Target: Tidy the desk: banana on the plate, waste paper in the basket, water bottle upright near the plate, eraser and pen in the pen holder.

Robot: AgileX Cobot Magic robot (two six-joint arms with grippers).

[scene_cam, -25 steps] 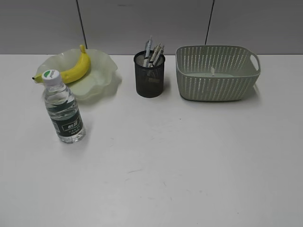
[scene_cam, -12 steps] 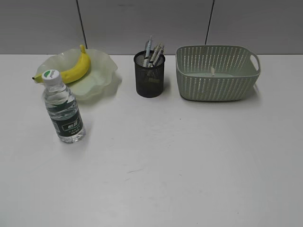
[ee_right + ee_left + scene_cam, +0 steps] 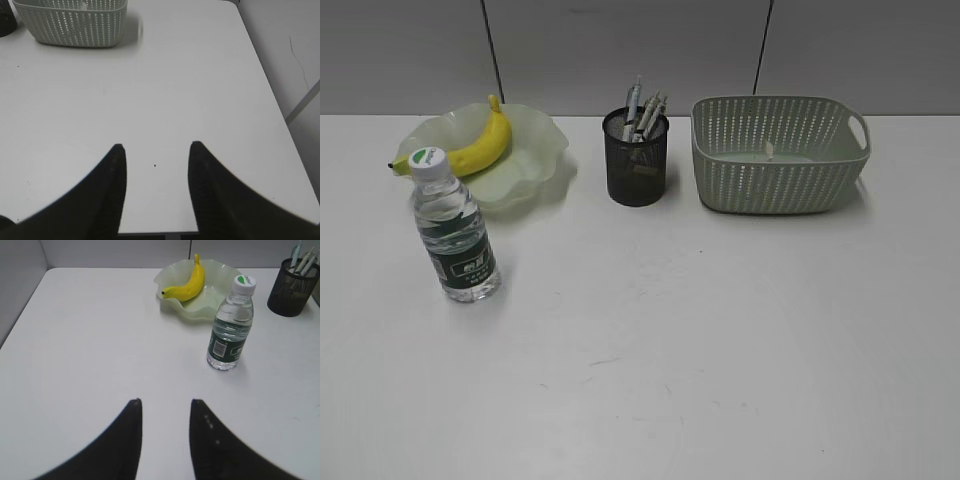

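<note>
While both arms hang back over bare desk (image 3: pixel 720 350), every task item sits along the far edge. Banana (image 3: pixel 485 143) lies in the plate (image 3: pixel 535 160) at approx 10 o'clock of the exterior view, stem tip up. Water bottle (image 3: pixel 455 230) stands upright just beside the plate, at its 6 o'clock, cap on. Pen holder (image 3: pixel 635 160) is at 12 o'clock w/ several pens (image 3: pixel 642 108) sticking out; eraser can't be made out through the mesh. Basket (image 3: pixel 778 152) sits at 1 o'clock, a bit of white showing inside. Left gripper (image 3: pixel 165 412): jaws apart w/ a moderate gap, holding nothing. Right gripper (image 3: pixel 156 152): jaws parted a bit wider, also w/ nothing between them.
</note>
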